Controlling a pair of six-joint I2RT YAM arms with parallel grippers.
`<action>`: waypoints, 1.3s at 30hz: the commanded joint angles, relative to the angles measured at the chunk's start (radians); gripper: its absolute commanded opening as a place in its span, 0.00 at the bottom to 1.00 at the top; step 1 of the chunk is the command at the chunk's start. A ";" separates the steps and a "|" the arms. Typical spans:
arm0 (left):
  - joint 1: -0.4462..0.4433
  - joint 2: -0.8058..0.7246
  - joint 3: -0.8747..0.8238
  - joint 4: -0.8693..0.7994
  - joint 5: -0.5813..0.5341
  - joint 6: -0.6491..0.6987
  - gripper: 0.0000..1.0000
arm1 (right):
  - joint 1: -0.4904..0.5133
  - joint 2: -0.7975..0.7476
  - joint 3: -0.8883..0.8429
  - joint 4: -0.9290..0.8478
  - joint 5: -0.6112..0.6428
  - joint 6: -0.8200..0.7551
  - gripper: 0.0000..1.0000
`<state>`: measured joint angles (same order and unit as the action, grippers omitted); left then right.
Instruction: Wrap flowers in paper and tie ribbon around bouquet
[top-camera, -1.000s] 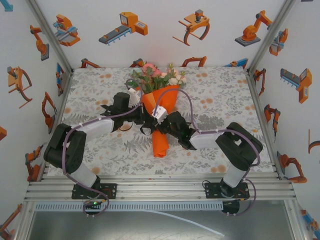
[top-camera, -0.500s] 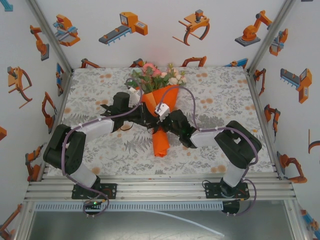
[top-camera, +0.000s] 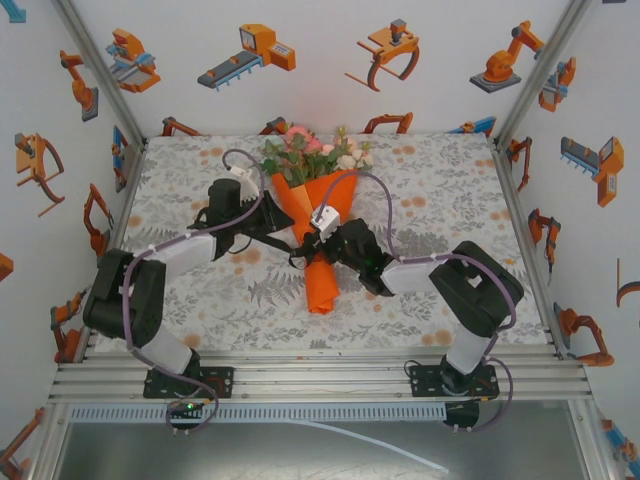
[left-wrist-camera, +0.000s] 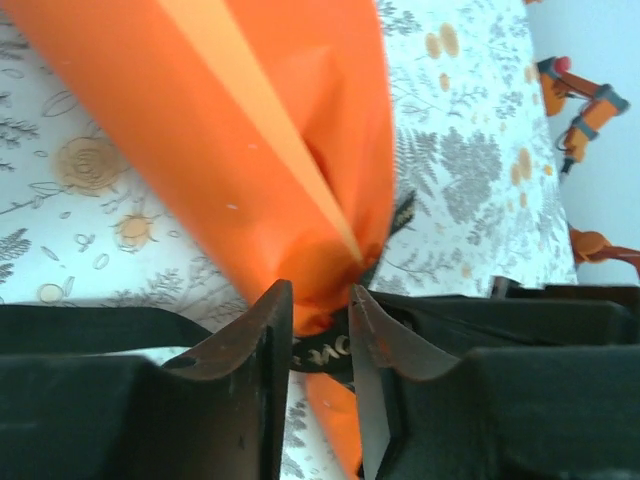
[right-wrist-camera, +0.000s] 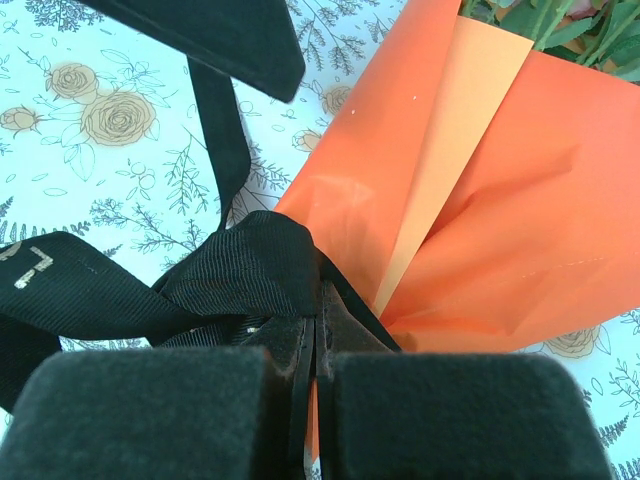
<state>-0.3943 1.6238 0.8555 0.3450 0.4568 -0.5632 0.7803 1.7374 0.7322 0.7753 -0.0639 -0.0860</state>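
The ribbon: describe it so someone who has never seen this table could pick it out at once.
On the leaf-printed tablecloth lies the bouquet, an orange paper cone with flowers at its far end. Where the cone pinches narrow, the ribbon is bunched against it, by the right gripper. It is the one flat, ribbed black band there, unlike the round purple-grey cables.

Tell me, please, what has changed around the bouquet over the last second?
The right gripper closed onto the ribbon at the neck of the bouquet. The left gripper opened, and its arm swung left. The bouquet stayed where it lay.
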 joint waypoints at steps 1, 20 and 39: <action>-0.015 0.108 0.039 0.047 0.084 -0.027 0.24 | 0.002 -0.024 -0.010 0.050 -0.012 0.013 0.00; -0.056 0.078 -0.066 0.174 0.244 -0.038 0.26 | 0.000 -0.029 -0.016 0.048 -0.002 0.024 0.00; -0.055 0.109 -0.056 0.212 0.325 -0.079 0.26 | 0.000 -0.026 -0.012 0.046 -0.007 0.030 0.00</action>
<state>-0.4484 1.7248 0.7906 0.5350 0.7383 -0.6300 0.7803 1.7370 0.7265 0.7753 -0.0635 -0.0746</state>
